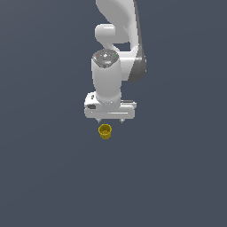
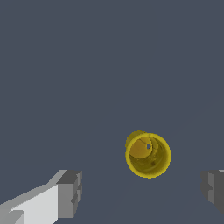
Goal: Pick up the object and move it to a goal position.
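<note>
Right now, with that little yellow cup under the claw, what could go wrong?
The tool is open, and in the wrist view the cup sits nearer one finger than the other. Coming down, a finger might clip the rim and tip it. The cup is small and tapered, so it could also slip when squeezed.

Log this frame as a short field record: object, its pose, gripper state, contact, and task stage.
object: small mustard-yellow cup, hollow, slightly tapered
pose: open mouth faces the wrist camera; inside looks empty
gripper: open, fingers spread wide, wider than the cup
contact: none visible; the cup sits apart from both fingers
arm: white Panda arm pointing down, just above the cup
surface: plain dark grey floor
task stage: cup not yet grasped
</note>
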Tool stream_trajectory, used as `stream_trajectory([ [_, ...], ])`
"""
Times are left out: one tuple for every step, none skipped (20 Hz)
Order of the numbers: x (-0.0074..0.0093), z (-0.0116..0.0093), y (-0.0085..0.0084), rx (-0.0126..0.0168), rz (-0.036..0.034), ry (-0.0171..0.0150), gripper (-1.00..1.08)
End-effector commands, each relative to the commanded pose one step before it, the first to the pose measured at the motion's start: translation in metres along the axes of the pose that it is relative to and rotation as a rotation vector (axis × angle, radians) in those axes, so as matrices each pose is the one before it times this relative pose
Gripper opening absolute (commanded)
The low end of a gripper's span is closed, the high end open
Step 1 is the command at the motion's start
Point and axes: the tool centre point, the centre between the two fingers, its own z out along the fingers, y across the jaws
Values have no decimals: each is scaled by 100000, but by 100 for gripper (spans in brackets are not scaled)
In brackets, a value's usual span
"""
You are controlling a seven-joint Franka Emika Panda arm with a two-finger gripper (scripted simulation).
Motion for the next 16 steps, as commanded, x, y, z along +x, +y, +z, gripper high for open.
stream_trajectory([
  [0, 0, 1, 0, 0, 0, 100],
  [-16, -4, -4, -30, -113, -26, 100],
  [-46, -13, -1, -82, -319, -76, 100],
  [-72, -21, -8, -132, -531, -123, 100],
  [-93, -32, -8, -170, -720, -157, 100],
  [-106, -44, -16, -198, -903, -181, 100],
  [-109, -57, -21, -207, -1049, -186, 100],
  [-81, -58, -20, -158, -923, -138, 100],
  [-50, -50, -17, -102, -705, -85, 100],
  [-26, -40, -15, -60, -507, -46, 100],
  [-10, -28, -7, -27, -311, -17, 100],
  [1, -15, -6, -4, -138, 1, 100],
  [9, 7, -22, 0, 0, 0, 100],
  [6, 9, 27, 32, 225, 26, 100],
  [7, 33, 9, 23, 344, 11, 100],
  [2, 51, 18, 21, 498, 2, 100],
])
